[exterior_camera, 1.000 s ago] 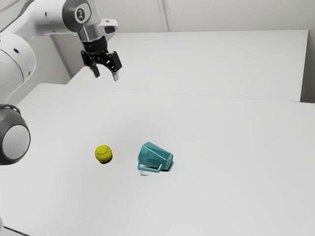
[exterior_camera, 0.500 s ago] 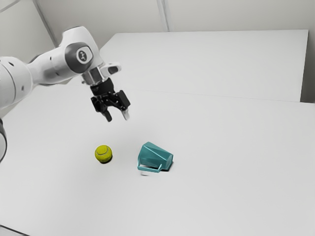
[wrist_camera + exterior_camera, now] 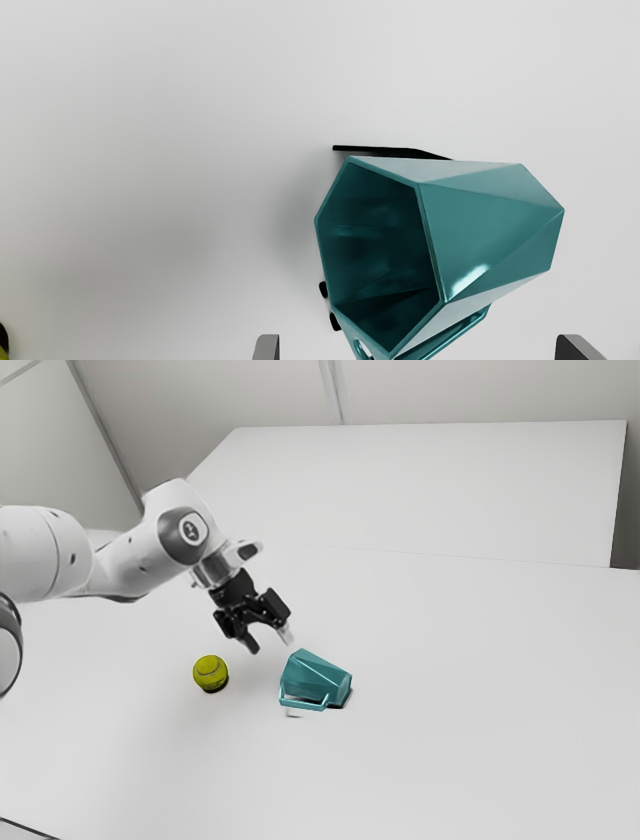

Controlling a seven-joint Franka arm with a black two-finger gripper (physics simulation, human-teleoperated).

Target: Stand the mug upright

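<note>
My gripper (image 3: 267, 644) hangs above the table, just up and to the exterior view's left of the teal mug (image 3: 317, 678). That mug lies on its side, its base toward the exterior view's right and its handle toward the viewer. In the wrist view the faceted mug (image 3: 490, 225) shows its dark open mouth, with part of the handle low by the fingertips. The gripper (image 3: 417, 347) is open, its two fingertips wide apart and not holding anything.
A yellow-green tennis ball (image 3: 210, 672) rests on the white table (image 3: 470, 740), a short way to the exterior view's left of the mug. Its edge also peeks into the wrist view's corner.
Over the last second my hand has come down and toward the exterior view's right, much closer to the mug. Mug and ball have stayed where they were.
</note>
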